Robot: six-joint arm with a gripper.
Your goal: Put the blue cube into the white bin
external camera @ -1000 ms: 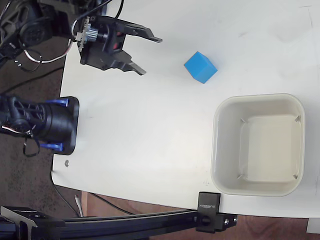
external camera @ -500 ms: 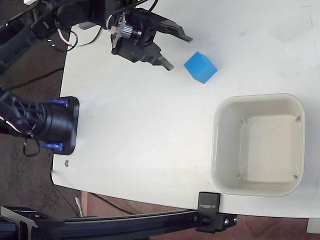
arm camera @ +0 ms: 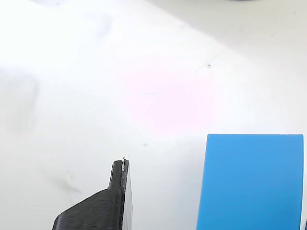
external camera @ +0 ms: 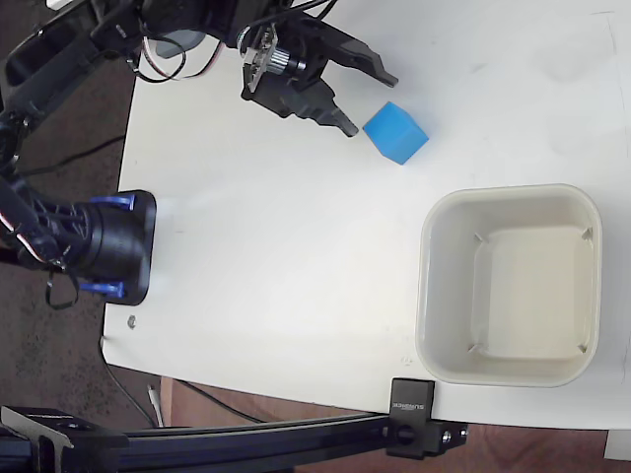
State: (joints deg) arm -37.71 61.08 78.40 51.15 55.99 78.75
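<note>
One gripper (external camera: 373,101), one blue cube (external camera: 395,132) and one white bin (external camera: 509,285) sit on the white surface (external camera: 276,256). The fingers (external camera: 344,123) spread wide, holding nothing, just at the cube's 9 o'clock; the bin lies at its 4 o'clock

White table (external camera: 296,266), matte top, faint scuffs + a few small dark specks in wrist view. Directly on it, fixed view: blue cube (external camera: 395,132) upper centre, sitting flat, corner turned twd camera; in wrist view cube (arm camera: 250,181) fills lower right. White bin (external camera: 510,284) at right, nr bottom edge, well apart from cube, inside bare. Black arm base (external camera: 116,245) w/ blue trim on left edge. Black clamp block (external camera: 412,406) at bottom edge, just below bin.
</note>
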